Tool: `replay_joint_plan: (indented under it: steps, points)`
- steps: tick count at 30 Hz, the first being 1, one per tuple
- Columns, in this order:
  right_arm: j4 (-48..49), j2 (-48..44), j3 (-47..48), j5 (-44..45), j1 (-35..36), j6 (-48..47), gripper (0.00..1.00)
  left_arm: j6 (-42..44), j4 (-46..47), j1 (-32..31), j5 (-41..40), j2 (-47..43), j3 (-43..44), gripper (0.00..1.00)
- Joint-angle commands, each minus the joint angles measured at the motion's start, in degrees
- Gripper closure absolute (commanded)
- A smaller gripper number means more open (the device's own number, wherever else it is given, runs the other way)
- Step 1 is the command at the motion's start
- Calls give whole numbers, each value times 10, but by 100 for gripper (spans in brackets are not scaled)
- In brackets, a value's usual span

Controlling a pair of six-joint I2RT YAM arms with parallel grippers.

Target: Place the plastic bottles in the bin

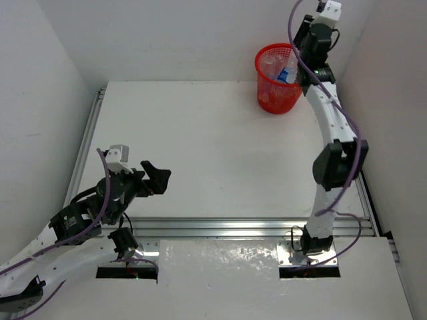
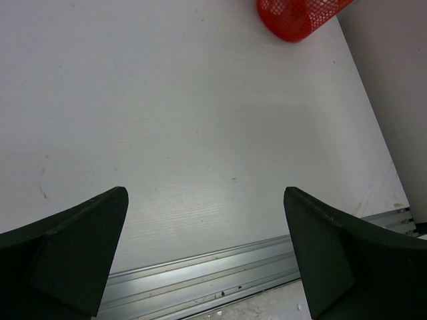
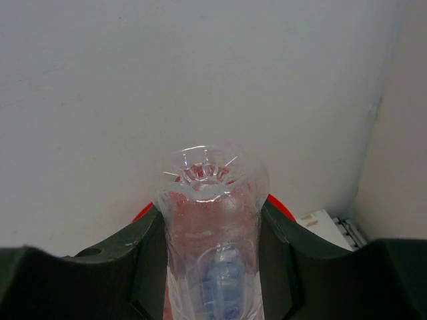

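My right gripper (image 3: 212,257) is shut on a clear plastic bottle (image 3: 212,200), whose ribbed base points toward the wrist camera. Blue shows through the bottle's lower part. The red rim of the bin (image 3: 278,205) peeks out behind the fingers. From above, the right gripper (image 1: 309,30) hangs at the right side of the red mesh bin (image 1: 272,95) at the back of the table. A blue-labelled bottle (image 1: 288,73) and clear plastic (image 1: 270,63) show in the bin's mouth. My left gripper (image 1: 152,177) stands open at the near left, holding nothing.
The left wrist view has both dark fingers (image 2: 73,247) spread over the white table, with the aluminium rail (image 2: 213,270) below and the bin (image 2: 293,17) at the top. White walls close in the table at the back and both sides.
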Motion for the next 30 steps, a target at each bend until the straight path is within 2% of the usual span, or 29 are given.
replay_joint_plan:
  steps: [1,3,8,14,16,17,20,23,25,27,29,30]
  points:
    - [48,88,116,69,16,-15,100,20,29,8,17,14,3,0]
    - [71,119,167,99,16,-43,100,20,30,11,20,22,1,0]
    - [150,157,152,100,15,-114,100,20,32,12,17,14,-1,0]
    - [116,196,176,83,14,-113,100,27,35,18,25,29,0,0]
    - [109,199,173,85,13,-108,92,27,34,19,25,33,0,0]
    - [103,201,168,84,12,-107,91,27,34,19,26,33,0,0]
    - [103,210,170,89,12,-128,98,26,34,19,25,29,0,0]
    - [95,228,186,103,11,-176,96,26,35,19,24,23,-2,0]
    - [92,233,181,103,10,-189,75,26,36,19,24,24,-1,0]
    - [85,235,179,107,10,-191,46,26,35,20,24,29,-2,0]
    - [73,234,178,107,10,-185,29,25,35,21,24,35,-1,0]
    - [68,231,180,101,10,-183,24,25,35,21,24,36,-1,0]
